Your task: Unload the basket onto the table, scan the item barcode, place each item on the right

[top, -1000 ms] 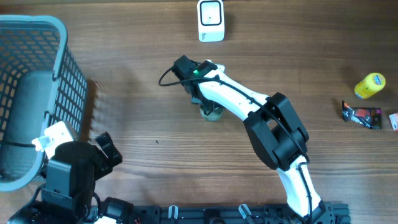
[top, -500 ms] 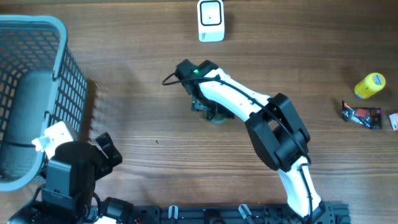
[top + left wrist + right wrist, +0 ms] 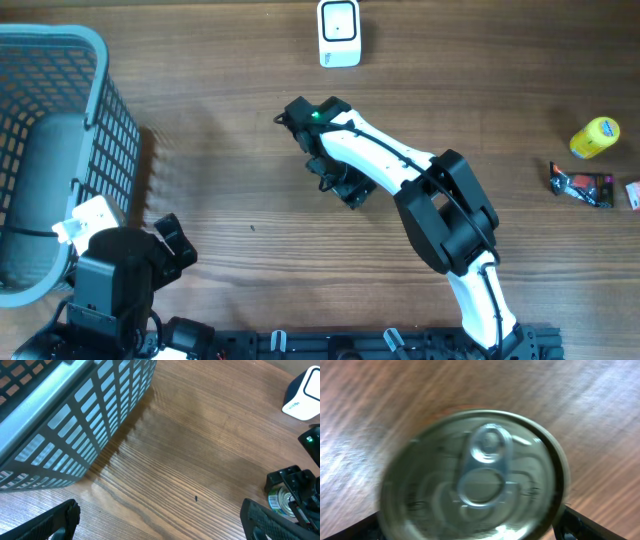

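A metal can [image 3: 480, 475] with a pull tab stands upright on the wooden table, its top filling the right wrist view. My right gripper [image 3: 475, 527] is lowered over it, one finger on each side, jaws open wide around it. From overhead the right gripper [image 3: 345, 185] hides the can. The left wrist view catches the can [image 3: 278, 502] at its right edge, with black gripper parts around it. The white barcode scanner [image 3: 339, 33] stands at the table's far edge. My left gripper [image 3: 162, 520] hangs open over bare wood near the front left.
A grey mesh basket [image 3: 60, 60] fills the left side, close to the left arm. At the far right lie a yellow bottle [image 3: 595, 137], a black packet [image 3: 581, 185] and a small item [image 3: 633, 193] at the frame edge.
The right gripper has shifted toward the front and turned, and now covers the can from overhead. Its jaws have spread wider. The left arm has not moved.
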Controlling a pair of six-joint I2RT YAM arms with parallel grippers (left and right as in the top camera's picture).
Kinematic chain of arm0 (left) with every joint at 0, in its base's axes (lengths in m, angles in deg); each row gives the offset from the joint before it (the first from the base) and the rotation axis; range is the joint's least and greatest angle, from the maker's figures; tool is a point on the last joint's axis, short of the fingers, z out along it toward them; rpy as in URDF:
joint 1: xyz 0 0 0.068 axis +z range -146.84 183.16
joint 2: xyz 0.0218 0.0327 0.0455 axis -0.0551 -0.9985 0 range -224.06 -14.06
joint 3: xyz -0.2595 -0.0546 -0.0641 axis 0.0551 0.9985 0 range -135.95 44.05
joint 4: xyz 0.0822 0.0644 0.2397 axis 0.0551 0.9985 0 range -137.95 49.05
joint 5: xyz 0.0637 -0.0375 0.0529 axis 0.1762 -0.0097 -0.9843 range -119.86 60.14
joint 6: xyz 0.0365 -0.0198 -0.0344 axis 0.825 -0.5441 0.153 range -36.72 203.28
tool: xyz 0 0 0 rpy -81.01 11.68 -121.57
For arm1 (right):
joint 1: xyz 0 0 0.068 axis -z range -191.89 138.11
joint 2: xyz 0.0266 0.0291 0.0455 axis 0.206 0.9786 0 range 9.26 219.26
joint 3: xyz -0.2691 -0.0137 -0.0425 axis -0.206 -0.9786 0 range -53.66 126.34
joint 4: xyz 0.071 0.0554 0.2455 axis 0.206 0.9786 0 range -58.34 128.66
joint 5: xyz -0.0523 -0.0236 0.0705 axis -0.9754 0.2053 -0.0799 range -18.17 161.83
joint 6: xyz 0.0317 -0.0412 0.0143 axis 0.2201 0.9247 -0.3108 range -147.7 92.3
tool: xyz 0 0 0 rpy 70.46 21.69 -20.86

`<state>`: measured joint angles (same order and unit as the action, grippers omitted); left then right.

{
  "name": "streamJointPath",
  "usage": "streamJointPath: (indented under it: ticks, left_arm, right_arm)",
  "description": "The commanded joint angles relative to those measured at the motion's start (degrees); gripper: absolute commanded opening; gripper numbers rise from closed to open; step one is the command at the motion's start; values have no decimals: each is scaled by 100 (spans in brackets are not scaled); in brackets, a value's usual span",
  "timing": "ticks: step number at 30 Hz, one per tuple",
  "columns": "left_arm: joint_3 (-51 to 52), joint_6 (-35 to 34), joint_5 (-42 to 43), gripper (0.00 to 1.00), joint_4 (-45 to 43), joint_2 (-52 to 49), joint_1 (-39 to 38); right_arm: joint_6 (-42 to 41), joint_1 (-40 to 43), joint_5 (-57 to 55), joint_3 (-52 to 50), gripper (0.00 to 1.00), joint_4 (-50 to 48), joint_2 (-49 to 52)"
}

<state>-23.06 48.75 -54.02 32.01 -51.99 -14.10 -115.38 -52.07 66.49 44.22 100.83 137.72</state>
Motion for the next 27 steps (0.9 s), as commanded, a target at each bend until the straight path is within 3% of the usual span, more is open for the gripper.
streamJointPath:
  ticks: [1,10,25,27]
  left_arm:
    - [-17,109,33,100,4,-11,-17]
    - [-17,111,31,100,7,-11,-17]
    - [-17,111,31,100,4,-11,-17]
    - [-17,111,31,100,4,-11,-17]
  right_arm:
    - [-614,-37,92,-42,96,66,-44]
    - [-1436,-33,289,-42,100,-339,-44]
    - [-1427,415,426,-90,100,-417,-44]
    - [-1416,431,446,-116,89,-404,-44]
